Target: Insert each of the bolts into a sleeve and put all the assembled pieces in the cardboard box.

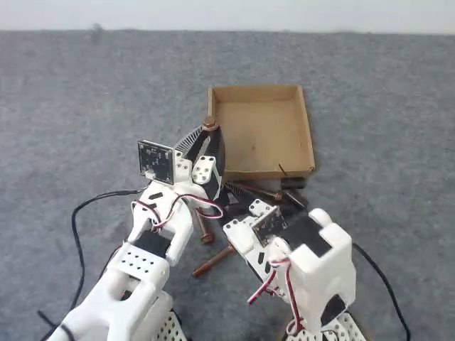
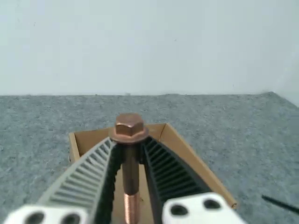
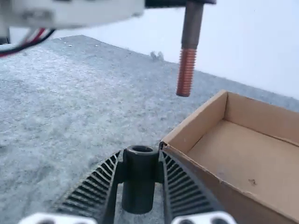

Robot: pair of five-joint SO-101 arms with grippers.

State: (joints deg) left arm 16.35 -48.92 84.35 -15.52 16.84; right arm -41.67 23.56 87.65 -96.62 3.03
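Note:
My left gripper (image 1: 208,135) is shut on a copper bolt (image 1: 208,125), held upright with its hex head (image 2: 129,129) on top, just off the near left corner of the cardboard box (image 1: 307,135). From the left wrist, the bolt's shank (image 2: 130,182) runs down between the jaws, with the box (image 2: 187,156) beyond. My right gripper (image 3: 139,161) is shut on a black sleeve (image 3: 138,177), standing upright with its bore facing up. The bolt's threaded tip (image 3: 186,72) hangs above the sleeve and a little to one side. In the high view, the right gripper (image 1: 284,193) sits by the box's front wall.
Two loose copper bolts lie on the grey carpet between the arms, one (image 1: 205,229) partly under the left arm, the other (image 1: 213,261) slanted nearer the front. The box floor (image 3: 247,163) is bare. Open carpet stretches left and right of the box.

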